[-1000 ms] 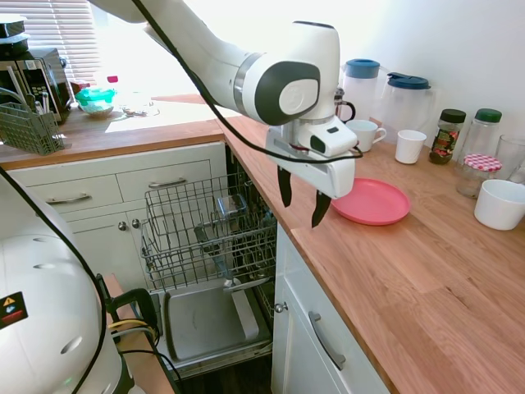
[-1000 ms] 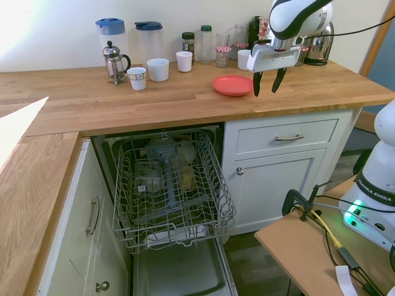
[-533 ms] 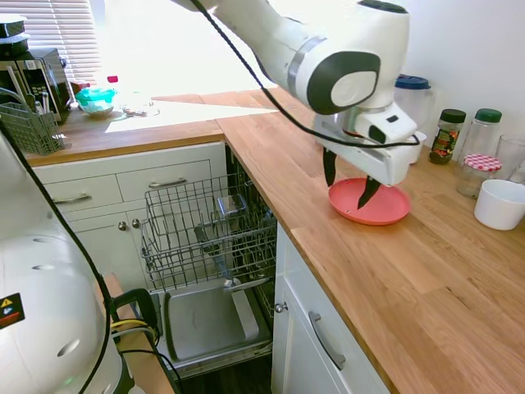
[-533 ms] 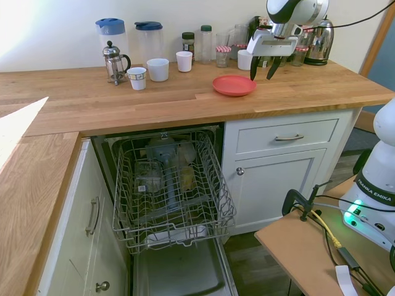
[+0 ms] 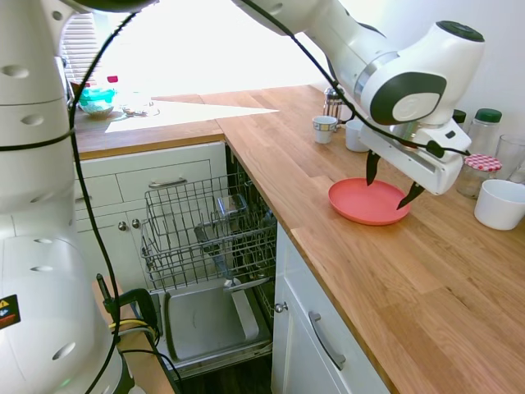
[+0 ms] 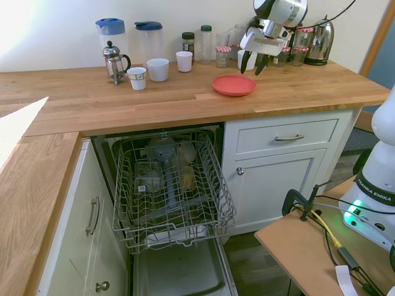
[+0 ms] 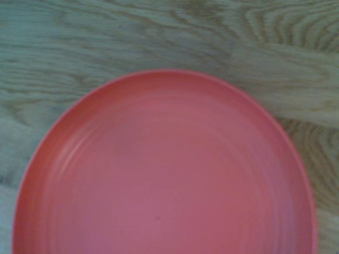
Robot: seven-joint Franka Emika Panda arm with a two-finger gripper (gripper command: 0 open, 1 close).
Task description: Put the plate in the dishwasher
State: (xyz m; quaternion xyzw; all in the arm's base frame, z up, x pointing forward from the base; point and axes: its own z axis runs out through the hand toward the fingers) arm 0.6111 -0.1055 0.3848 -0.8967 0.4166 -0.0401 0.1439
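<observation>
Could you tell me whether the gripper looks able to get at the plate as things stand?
Probably yes: the gripper hangs open well above the plate, which lies flat on the counter with nothing on it or between them.

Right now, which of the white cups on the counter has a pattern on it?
The small mug beside the French press; it carries dark markings, while the two cups to its right are plain white.

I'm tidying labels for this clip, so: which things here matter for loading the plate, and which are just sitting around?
Belongs to the job:
- plate, flat on the counter
- dishwasher, door down, rack pulled out
- gripper, open above the plate

Just lying about:
- French press
- two jugs
- white mugs
- jars
- kettle
- white bowl
</observation>
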